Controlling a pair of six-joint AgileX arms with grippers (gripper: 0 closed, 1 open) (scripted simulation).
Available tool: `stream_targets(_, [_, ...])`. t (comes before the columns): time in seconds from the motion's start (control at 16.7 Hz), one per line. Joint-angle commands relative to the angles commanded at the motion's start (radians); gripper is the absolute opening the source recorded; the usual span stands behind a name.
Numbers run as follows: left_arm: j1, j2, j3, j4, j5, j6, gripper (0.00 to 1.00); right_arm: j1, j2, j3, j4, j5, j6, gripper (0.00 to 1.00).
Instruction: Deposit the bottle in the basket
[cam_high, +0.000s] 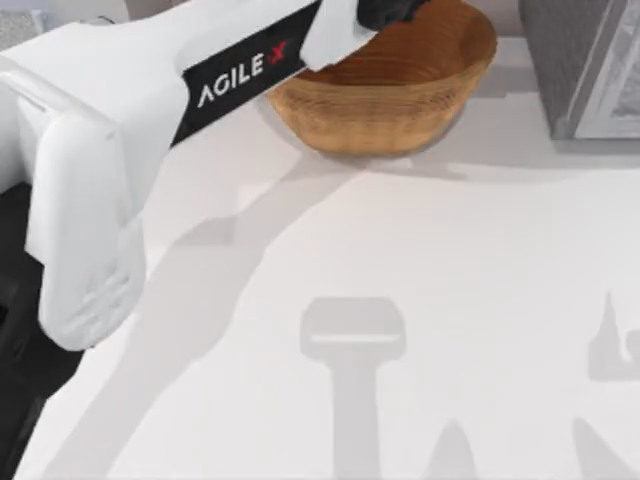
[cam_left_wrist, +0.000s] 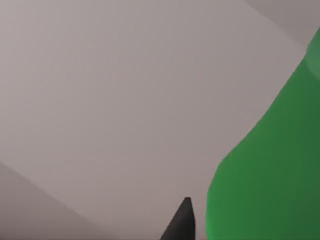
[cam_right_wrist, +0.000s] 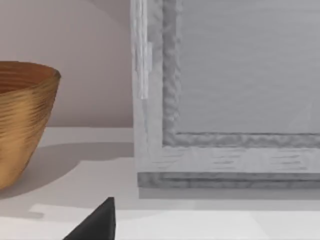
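Across the white bench (cam_high: 400, 300) from the left, my left arm reached over the tan woven wicker basket (cam_high: 400, 100), its gripper (cam_high: 392, 10) above the bowl. Its jaws appeared to hold the bright green plastic bottle (cam_left_wrist: 270, 165), presumably for release. Rightward stood a grey framed cabinet (cam_right_wrist: 225, 100); my right arm was parked.

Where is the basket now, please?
The basket stands at the far edge of the table in the top view, near the middle, left of a grey box. The left gripper is above it.
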Motion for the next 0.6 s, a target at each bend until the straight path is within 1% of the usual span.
stream_targets(0.18, [0.0, 0.0, 0.0, 0.0, 0.0, 0.0, 0.0, 0.0, 0.0, 0.0, 0.0, 0.0, 0.0, 1.0])
stream_targets(0.6, [0.0, 0.0, 0.0, 0.0, 0.0, 0.0, 0.53, 0.0, 0.0, 0.0, 0.0, 0.0, 0.0, 1.0])
